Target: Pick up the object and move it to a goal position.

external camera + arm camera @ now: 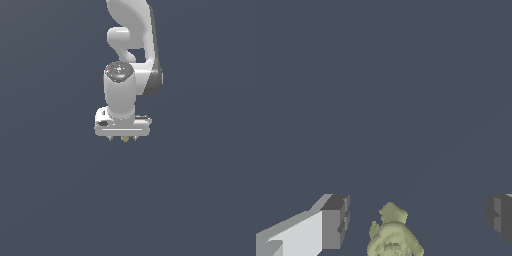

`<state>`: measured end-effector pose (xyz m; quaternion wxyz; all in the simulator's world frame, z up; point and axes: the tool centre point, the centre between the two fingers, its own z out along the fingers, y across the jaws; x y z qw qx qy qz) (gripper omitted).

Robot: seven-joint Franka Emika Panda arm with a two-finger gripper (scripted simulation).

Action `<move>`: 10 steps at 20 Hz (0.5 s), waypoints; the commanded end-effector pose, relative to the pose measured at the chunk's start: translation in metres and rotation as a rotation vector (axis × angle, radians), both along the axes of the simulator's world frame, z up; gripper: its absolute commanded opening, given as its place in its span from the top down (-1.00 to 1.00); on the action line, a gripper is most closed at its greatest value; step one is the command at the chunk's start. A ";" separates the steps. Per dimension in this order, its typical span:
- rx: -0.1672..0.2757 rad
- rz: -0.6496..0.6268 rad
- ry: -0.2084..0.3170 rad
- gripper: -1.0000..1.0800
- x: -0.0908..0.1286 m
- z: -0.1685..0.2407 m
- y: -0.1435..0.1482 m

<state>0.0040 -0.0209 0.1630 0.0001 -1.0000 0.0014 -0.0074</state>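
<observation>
The object is a small olive-green knobbly lump. In the wrist view it lies between my two dark fingertips, with clear gaps on both sides. My gripper is open around it, touching nothing. In the exterior view the white arm hangs straight down, and only a speck of the object peeks out under the gripper, between the short fingers. The rest of the object is hidden by the hand.
A plain dark grey-blue surface fills both views, with nothing else on it. No goal marker shows.
</observation>
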 end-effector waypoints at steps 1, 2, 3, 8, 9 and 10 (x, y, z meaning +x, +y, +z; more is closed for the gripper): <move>0.000 0.000 0.000 -0.92 0.000 0.000 0.000; 0.000 -0.001 0.000 -0.92 0.000 0.000 0.000; 0.000 -0.005 0.000 -0.92 0.000 0.001 -0.002; -0.003 -0.045 0.004 -0.92 0.001 0.007 -0.020; -0.004 -0.050 0.004 -0.92 0.002 0.008 -0.023; -0.004 -0.051 0.004 -0.92 0.002 0.009 -0.024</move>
